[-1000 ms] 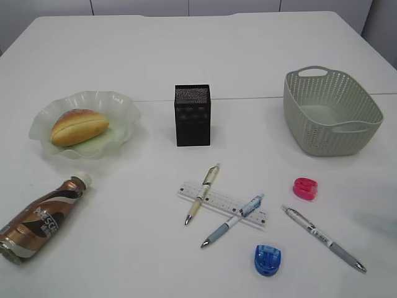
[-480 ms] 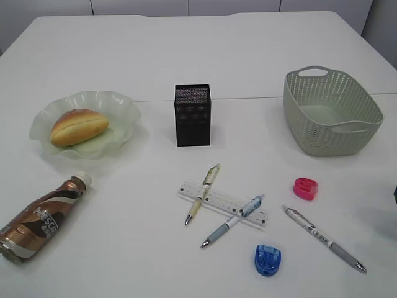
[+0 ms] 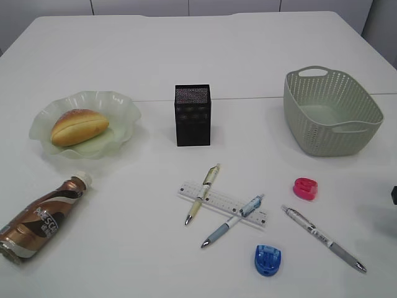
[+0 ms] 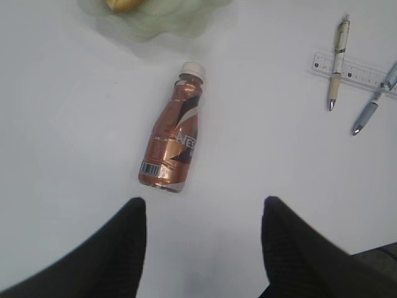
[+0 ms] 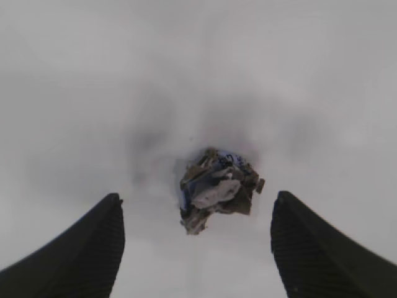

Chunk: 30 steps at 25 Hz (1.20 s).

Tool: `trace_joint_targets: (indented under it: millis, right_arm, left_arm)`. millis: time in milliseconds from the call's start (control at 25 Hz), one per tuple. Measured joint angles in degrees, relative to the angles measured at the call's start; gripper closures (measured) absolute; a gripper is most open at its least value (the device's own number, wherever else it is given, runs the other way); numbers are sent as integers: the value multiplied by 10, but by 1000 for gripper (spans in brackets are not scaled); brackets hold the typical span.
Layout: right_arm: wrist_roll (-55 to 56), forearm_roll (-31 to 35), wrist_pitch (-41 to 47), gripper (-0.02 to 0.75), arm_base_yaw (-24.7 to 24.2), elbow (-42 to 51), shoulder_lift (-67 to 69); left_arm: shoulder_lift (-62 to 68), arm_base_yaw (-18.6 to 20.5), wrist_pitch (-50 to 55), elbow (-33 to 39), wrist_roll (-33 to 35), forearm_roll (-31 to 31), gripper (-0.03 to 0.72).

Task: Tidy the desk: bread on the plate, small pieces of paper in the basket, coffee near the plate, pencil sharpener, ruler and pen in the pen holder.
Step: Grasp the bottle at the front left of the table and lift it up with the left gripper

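The right gripper [image 5: 195,248] hangs with its jaws spread wide over a crumpled scrap of paper [image 5: 217,187] lying on the table [image 5: 186,74], the left gripper [image 4: 201,248] is likewise spread above the coffee bottle [image 4: 175,143] lying on its side near the plate [image 4: 173,18].

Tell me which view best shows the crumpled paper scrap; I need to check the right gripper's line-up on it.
The right wrist view: the crumpled paper scrap lies on the table between the open fingers of the right gripper, untouched. The exterior view does not show it, only a dark bit at its right edge. The left wrist view shows the coffee bottle instead.
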Motion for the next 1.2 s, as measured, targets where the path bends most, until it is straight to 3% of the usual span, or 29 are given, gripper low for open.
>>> trace_joint_targets:
  millis: [1200]
  right_arm:
    - [11,-13,-9,166,0,-2,7]
  left_arm:
    - [-16,0,0,0,0,-17,262]
